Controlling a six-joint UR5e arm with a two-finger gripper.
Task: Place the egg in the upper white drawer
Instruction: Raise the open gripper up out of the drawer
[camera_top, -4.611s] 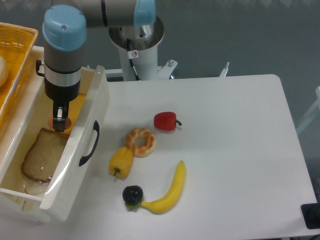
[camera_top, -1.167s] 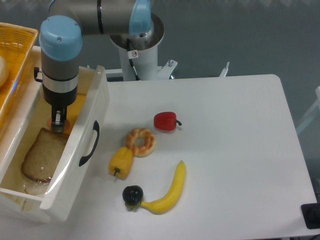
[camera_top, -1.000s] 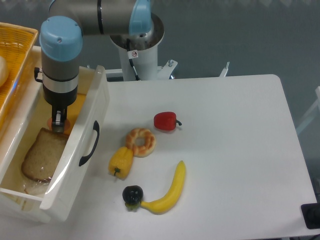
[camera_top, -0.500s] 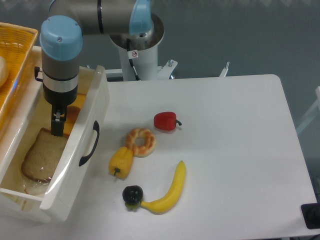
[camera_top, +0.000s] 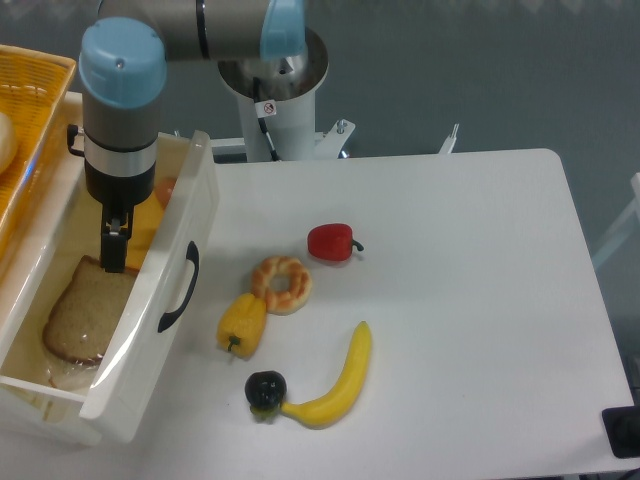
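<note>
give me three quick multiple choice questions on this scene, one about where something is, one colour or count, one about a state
1. Where does the bread slice lie?
A. inside the white drawer
B. on the table beside the donut
C. in the wicker basket

2. How many peppers are on the table?
A. one
B. two
C. four

3. Where is the gripper now?
A. over the banana
B. down inside the drawer, above the bread
C. out of sight

Answers:
1 A, the slice rests on the drawer's floor.
2 B, a red pepper and a yellow pepper.
3 B, its fingers hang between the drawer's walls, just above the slice's top edge.
</note>
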